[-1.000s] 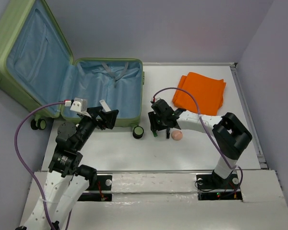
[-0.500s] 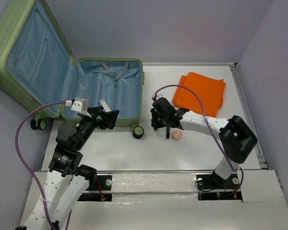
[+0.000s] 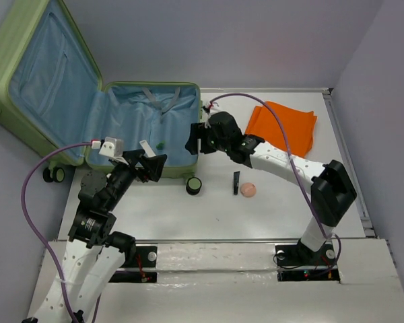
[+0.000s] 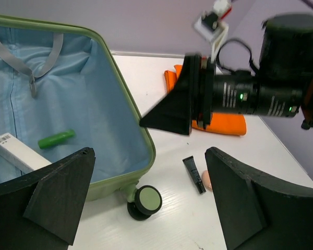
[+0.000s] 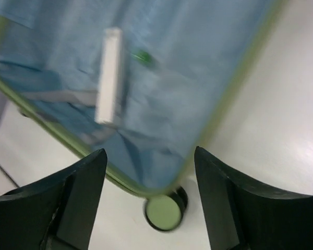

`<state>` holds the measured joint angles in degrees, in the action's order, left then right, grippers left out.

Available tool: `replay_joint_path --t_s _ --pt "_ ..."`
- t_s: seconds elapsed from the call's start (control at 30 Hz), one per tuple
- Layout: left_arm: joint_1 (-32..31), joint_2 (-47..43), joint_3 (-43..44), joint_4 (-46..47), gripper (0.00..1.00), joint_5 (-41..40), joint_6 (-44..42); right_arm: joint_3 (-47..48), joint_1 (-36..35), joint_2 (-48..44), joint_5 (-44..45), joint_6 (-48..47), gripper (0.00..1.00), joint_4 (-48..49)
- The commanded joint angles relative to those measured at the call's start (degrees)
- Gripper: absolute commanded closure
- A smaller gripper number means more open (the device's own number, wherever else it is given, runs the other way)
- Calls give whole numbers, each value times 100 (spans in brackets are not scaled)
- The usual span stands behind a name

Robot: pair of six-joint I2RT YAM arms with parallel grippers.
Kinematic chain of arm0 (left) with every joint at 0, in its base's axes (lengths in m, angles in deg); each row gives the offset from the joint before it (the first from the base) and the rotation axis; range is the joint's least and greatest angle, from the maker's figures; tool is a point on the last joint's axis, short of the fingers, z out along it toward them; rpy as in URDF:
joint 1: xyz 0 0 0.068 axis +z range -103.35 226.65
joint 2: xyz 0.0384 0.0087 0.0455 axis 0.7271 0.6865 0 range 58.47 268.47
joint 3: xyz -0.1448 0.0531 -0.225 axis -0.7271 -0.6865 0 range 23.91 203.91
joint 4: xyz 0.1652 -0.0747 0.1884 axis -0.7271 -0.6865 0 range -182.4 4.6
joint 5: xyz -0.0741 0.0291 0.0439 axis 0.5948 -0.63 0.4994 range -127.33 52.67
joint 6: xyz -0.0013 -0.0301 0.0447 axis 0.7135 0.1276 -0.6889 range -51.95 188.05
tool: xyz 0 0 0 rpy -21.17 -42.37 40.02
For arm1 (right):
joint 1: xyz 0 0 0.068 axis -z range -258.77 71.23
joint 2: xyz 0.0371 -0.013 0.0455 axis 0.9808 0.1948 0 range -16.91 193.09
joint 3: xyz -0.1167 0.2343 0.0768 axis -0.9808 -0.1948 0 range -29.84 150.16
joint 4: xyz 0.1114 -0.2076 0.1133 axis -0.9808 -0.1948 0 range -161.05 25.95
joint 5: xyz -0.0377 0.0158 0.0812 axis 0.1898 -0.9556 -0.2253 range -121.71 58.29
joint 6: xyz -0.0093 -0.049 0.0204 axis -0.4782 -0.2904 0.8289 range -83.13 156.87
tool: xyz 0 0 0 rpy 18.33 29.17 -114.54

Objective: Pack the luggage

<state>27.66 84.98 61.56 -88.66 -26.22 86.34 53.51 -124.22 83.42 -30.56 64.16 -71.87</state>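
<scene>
Across the table, right gripper, spread empty, has swung over luggage.

A white, faintly grained worktop fills the middle, edged on its far and right sides by a thin metal rail. Plain pale lilac walls close it in, the far wall meeting the right wall at the far right corner. The light is soft and even, with faint shadows.
</scene>
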Motion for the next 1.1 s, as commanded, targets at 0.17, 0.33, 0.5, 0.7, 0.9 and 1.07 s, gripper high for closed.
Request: replay_joint_path --t_s 0.17,0.33,0.5,0.7,0.9,1.07 --pt "0 13 137 274 1 154 -35 -2577 695 -1060 1562 -13 52 -475" --pt "-18 74 129 292 1 154 -35 -2780 696 -823 1713 13 53 -801" --pt "-9 110 120 292 1 163 -27 -2860 696 -569 1617 127 53 -792" --pt "-9 92 120 283 1 163 -18 -2816 696 -304 1353 198 55 -704" --pt "-9 66 120 292 1 163 -27 -2675 696 -260 1239 172 69 -678" --pt "-9 48 129 292 1 172 -18 -2570 696 -812 1029 207 82 -607"
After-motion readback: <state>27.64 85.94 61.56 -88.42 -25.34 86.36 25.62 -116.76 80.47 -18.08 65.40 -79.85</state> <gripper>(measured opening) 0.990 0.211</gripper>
